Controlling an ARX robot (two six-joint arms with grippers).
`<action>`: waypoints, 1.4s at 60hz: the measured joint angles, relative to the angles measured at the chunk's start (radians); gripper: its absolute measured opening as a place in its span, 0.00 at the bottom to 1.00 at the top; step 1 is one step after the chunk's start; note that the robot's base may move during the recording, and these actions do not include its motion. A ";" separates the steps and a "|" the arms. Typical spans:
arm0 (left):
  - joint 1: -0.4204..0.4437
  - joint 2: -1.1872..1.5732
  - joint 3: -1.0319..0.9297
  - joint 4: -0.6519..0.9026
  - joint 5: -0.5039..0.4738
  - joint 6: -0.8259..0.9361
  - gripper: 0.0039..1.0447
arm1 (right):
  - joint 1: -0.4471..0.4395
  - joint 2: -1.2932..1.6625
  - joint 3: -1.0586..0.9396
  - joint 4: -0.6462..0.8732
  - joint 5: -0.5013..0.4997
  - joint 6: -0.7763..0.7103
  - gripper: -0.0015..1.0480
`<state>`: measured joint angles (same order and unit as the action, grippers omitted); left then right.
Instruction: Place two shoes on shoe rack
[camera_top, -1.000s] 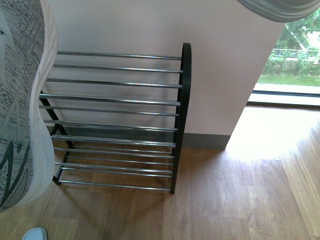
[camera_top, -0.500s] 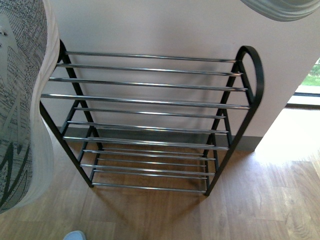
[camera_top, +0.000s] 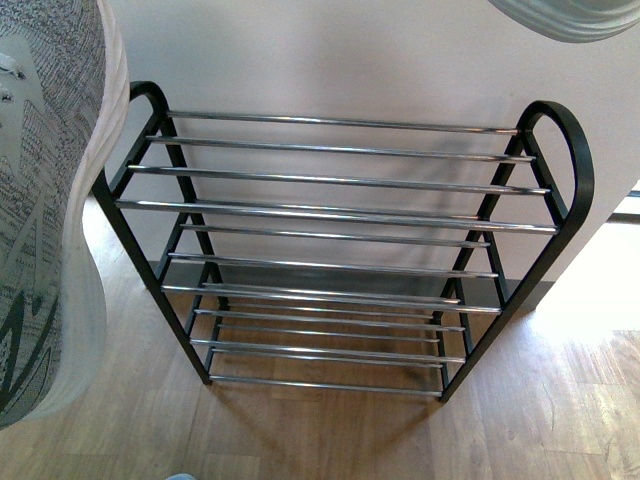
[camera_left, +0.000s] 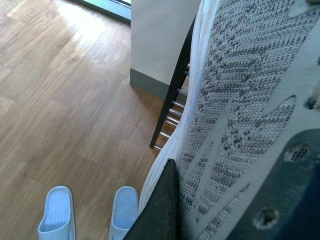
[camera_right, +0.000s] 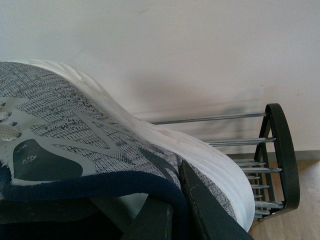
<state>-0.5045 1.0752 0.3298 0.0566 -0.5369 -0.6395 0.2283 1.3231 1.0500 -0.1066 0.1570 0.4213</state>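
Grey knit sneaker (camera_top: 40, 200), white sole

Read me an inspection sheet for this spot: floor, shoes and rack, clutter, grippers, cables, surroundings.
Surface: wooden plank floor, sunlit at the right.
Job's things: black-framed shoe rack with chrome rods stands against the wall with nothing on it; grey knit white-soled sneaker held in the air at the left; twin sneaker held at the upper right; pair of pale blue rubber slide slippers on the floor, off the rack.
Clutter: nothing seen.
Grippers: left gripper shut on the grey knit white-soled sneaker, only one finger visible; right gripper shut on the twin sneaker's navy collar.
Cables: nothing seen.
Surroundings: pale wall with grey skirting.
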 joint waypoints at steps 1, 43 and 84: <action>0.000 0.000 0.000 0.000 0.000 0.000 0.02 | 0.000 0.000 0.000 0.000 0.000 0.000 0.02; 0.000 0.000 0.000 0.000 -0.002 0.000 0.02 | 0.000 0.000 0.000 0.000 -0.002 0.000 0.02; -0.002 0.000 0.000 0.000 -0.003 0.000 0.02 | 0.168 0.215 0.223 -0.072 0.313 0.059 0.02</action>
<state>-0.5060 1.0752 0.3302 0.0566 -0.5396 -0.6395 0.3962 1.5383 1.2728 -0.1783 0.4702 0.4805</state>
